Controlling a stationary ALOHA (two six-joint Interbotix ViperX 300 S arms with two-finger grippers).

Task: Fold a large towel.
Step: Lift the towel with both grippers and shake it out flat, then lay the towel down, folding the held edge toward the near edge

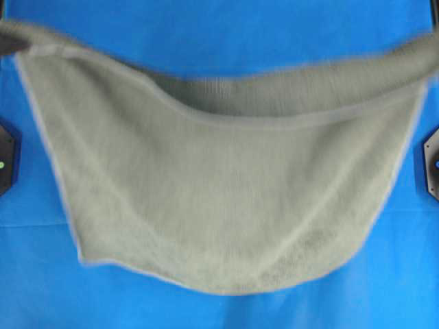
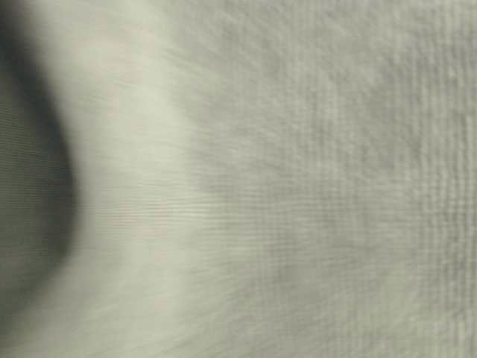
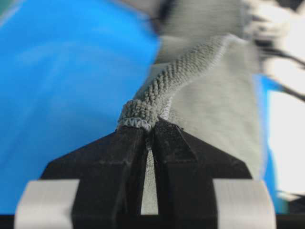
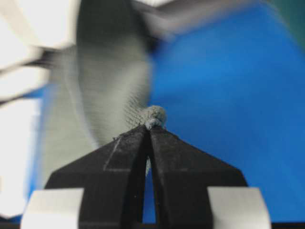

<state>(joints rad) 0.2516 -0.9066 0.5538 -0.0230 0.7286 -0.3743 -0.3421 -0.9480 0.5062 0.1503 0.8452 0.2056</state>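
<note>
I am clamping the left pincer (image 3: 151, 125) on a bunched corner of the towel (image 1: 219, 199), and the right pincer (image 4: 148, 125) on another. Between them the towel is sagging across the frame's middle above the blue desk (image 1: 219, 34).

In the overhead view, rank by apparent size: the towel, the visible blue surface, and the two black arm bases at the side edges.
1. Towel: largest single shape, spanning the frame.
2. Blue surface: visible patches together come close to the towel, so this order is unsure.
3. Left arm base and right arm base: smallest, alike in size, both cut off.
</note>
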